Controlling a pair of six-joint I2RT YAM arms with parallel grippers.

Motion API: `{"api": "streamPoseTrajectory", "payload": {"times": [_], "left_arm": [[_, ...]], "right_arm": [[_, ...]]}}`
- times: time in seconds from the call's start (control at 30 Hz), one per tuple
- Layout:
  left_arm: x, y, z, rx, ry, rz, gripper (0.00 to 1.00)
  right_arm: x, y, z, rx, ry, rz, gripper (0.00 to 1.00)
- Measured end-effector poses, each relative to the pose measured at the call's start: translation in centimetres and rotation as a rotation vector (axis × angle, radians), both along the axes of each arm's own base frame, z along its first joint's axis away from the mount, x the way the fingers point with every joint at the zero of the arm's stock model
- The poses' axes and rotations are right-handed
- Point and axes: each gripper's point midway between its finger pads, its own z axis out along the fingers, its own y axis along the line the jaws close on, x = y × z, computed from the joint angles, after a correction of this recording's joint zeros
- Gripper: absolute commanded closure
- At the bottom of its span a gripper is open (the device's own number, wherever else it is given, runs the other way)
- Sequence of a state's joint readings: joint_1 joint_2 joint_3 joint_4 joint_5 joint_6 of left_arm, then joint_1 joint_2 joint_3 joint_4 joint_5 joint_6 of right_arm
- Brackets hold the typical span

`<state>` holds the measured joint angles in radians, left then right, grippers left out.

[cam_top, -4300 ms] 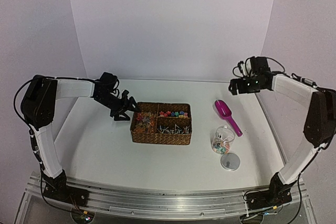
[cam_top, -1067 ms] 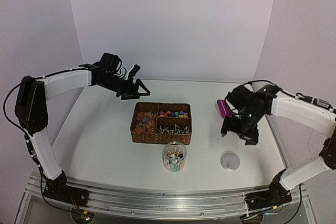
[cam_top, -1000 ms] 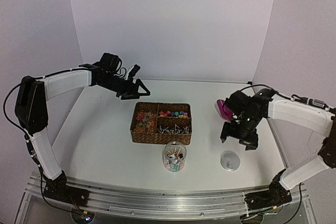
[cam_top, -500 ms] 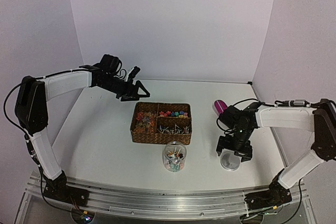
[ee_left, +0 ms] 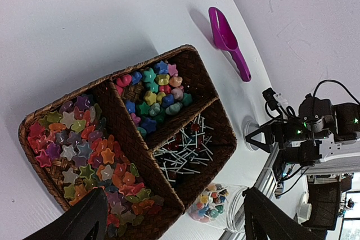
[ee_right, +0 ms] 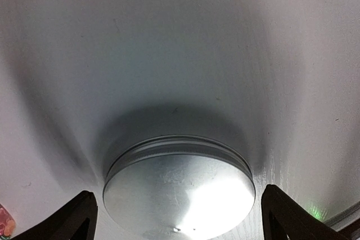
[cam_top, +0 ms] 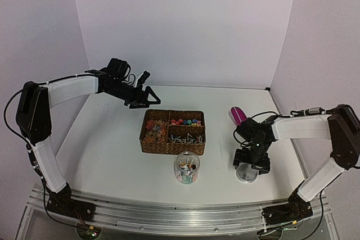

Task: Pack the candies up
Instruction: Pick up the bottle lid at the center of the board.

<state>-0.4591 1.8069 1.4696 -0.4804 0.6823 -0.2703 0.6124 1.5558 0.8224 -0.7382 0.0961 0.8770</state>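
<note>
Right pincer (ee_right: 183, 217) spread astride lid (ee_right: 180, 189), seemingly not touching; lid's near edge cropped | left pincer (ee_left: 177, 217) released behind basket (ee_left: 185, 50) of candies (ee_left: 154, 91)

No legible text, label, brand, number or sign found in any view.
</note>
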Motion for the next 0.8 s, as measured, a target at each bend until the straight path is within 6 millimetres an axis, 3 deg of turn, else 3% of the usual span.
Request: {"api": "streamPoseTrajectory", "payload": {"times": [0.27, 0.8], "left_arm": [[-0.01, -0.01, 0.01, -0.002, 0.007, 0.004, 0.17], [-0.07, -0.04, 0.06, -0.008, 0.016, 0.006, 0.17]], "right_arm": [[-0.09, -0.11, -0.46, 0.002, -0.004, 0.008, 0.15], [-0.06, -0.11, -0.43, 0.005, -0.011, 0.02, 0.24]]}}
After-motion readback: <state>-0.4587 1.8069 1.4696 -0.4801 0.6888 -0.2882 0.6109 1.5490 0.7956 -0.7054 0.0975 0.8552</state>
